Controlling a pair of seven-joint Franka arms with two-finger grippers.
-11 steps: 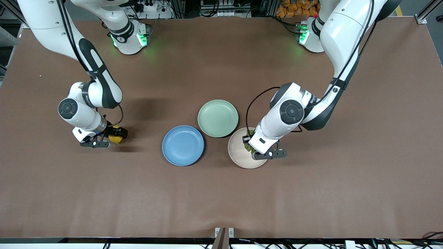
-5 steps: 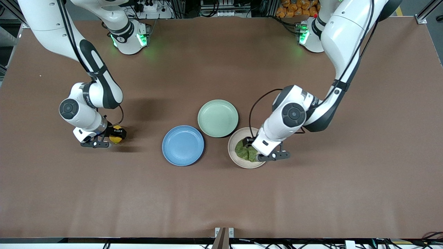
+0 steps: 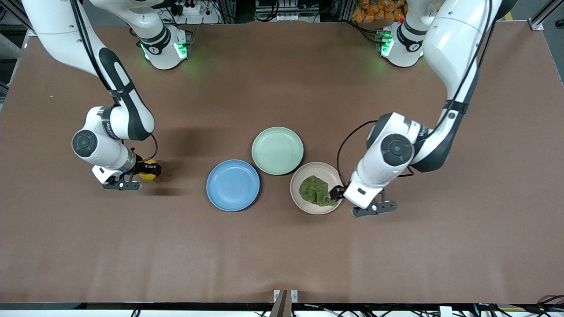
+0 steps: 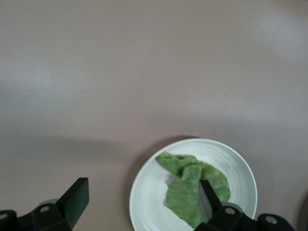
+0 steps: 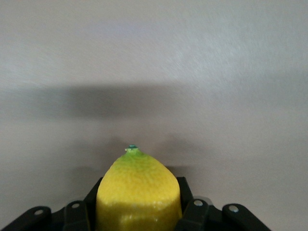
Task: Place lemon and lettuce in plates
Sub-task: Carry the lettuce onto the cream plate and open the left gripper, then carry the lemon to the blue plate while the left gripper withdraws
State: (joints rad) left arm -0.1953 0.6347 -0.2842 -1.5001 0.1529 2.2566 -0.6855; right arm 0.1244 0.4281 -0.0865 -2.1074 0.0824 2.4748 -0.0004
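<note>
Lettuce (image 3: 316,191) lies in the beige plate (image 3: 299,199), left gripper (image 3: 348,201) beside it with fingers spread empty; right gripper (image 3: 140,175) clamps the lemon (image 3: 148,171), blue plate (image 3: 232,185) lying toward the right arm's end.

A mint-green plate (image 3: 277,150) sits mid-desk, well away from every edge of the brown desk (image 3: 282,246).

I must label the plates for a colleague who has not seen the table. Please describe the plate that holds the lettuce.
Three plates cluster mid-table. The beige plate lies toward the left arm's end, beside the blue plate. It alone holds the lettuce.
</note>
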